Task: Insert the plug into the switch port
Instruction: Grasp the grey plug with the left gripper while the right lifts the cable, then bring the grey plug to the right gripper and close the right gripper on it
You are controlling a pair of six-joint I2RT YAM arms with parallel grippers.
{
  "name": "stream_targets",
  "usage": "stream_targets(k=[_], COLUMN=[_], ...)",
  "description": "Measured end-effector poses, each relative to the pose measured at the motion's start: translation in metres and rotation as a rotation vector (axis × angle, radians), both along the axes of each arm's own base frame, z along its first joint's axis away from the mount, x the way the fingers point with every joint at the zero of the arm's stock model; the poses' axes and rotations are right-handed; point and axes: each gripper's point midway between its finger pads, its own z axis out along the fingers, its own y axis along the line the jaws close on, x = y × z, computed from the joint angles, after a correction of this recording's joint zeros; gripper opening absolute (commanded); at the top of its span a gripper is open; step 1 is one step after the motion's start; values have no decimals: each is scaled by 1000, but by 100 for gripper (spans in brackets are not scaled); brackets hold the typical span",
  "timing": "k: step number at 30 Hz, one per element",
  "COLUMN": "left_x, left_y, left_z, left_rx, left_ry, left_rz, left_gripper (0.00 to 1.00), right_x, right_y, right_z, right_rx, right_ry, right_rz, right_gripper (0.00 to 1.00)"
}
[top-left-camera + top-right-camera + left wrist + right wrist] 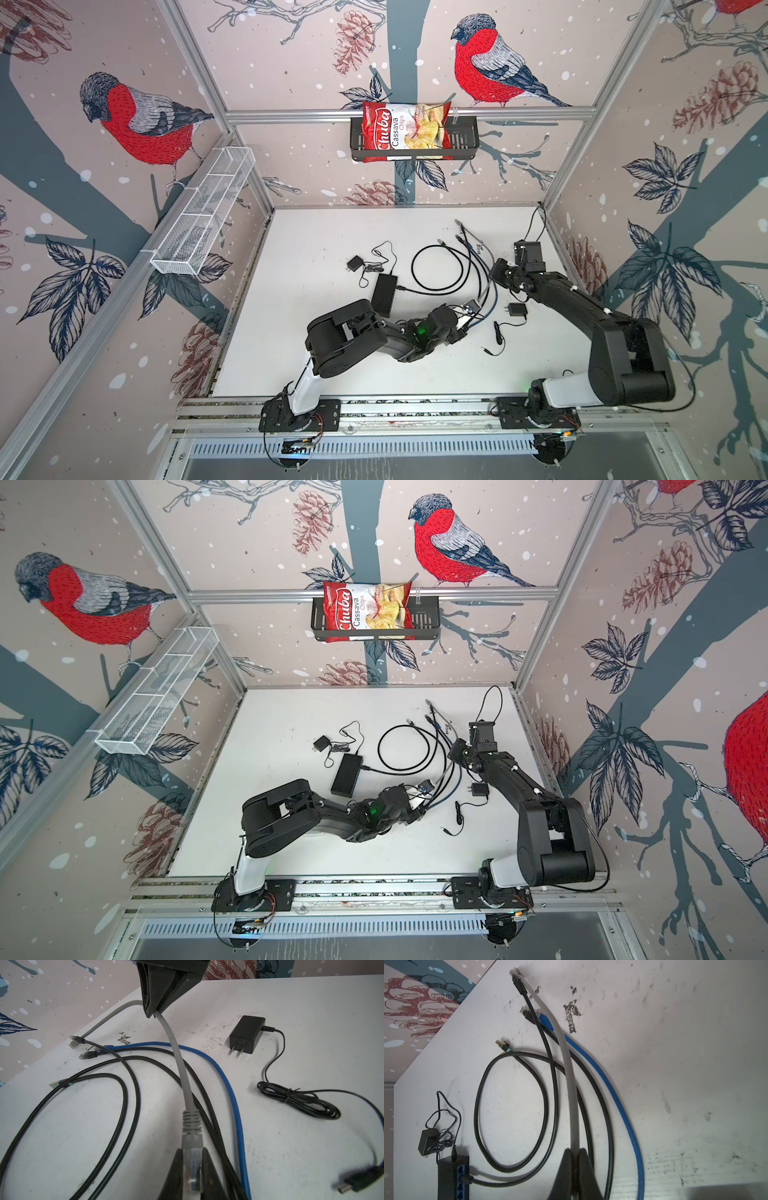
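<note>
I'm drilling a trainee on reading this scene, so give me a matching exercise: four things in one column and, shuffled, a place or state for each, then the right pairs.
Things:
1. grey plug
2. grey cable
3. switch
4. chips bag

Places or states:
A. in the black wall basket
B. between the fingers of the left gripper
C. one black cable plugged into a port
D. pinched partway along by the right gripper

Pairs: 1-B, 2-D, 3-C, 4-A

2 overhead views; 2 wrist close-ups.
</note>
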Motion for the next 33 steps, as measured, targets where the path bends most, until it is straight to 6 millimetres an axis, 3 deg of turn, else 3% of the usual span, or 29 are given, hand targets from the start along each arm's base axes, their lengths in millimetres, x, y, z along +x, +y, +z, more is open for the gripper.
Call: stream_targets(k=[6, 12, 21, 26, 33], left_x=[-4, -11, -16, -21, -29], left_y=[21, 51, 95, 112, 125], left_z=[3, 20, 25, 23, 22], left_rx=[40, 75, 97, 109, 136], left_ry=[-35, -99, -65, -36, -26], left_rz=[11, 10, -25, -52, -103], left_gripper=[0, 0, 0, 0, 0], right_x=[-4, -11, -20, -51, -122], right_y=[12, 42, 71, 101, 133], right_z=[11, 42, 65, 67, 50], right_rx=[-59, -173, -349, -420, -519], right_ry=[-74, -282, -562, -754, -1033], right_rz=[127, 298, 566, 876, 1338], right_gripper=[15, 17, 23, 27, 33])
